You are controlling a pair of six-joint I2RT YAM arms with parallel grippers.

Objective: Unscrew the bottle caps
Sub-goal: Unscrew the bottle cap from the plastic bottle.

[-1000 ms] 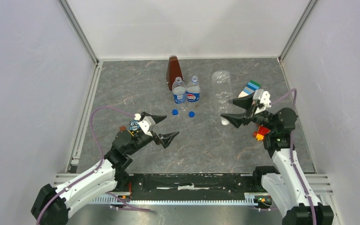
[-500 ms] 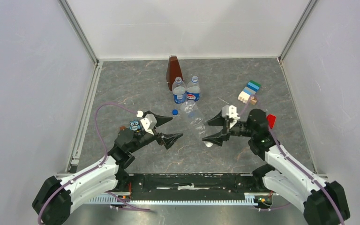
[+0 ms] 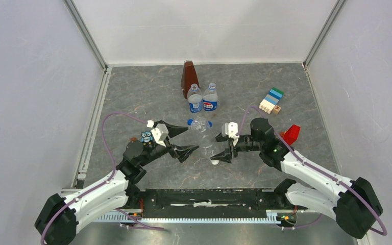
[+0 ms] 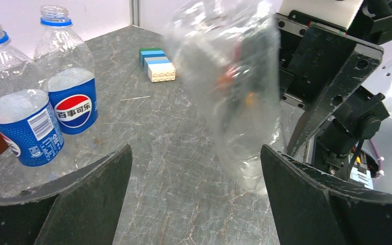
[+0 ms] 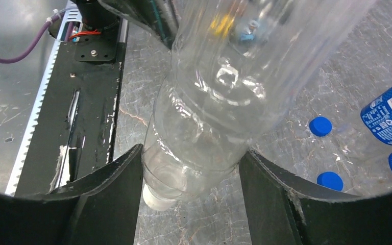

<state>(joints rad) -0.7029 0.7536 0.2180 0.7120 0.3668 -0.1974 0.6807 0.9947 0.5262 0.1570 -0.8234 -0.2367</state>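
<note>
Two labelled bottles (image 3: 195, 102): clear ribbed plastic, blue wraps, being seen upright and uncapped beside the brown pyramid (image 3: 189, 76)
Blue caps (image 5: 320, 125): small flat discs, being seen lying on the marbled grey table (image 3: 148, 97)
Unlabelled bottle (image 5: 219, 102): clear, crinkled, being clamped neck-down by the right gripper (image 3: 218, 149), white cap (image 5: 155, 199) on
Left gripper (image 3: 192, 138): being held spread wide, nothing grasped, near that bottle
Hidden: bottle's base is being cut off in both wrist views

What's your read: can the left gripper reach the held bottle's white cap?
Probably yes: the open left gripper sits beside the bottle, and the white cap pokes out past the right gripper, nothing between.
</note>
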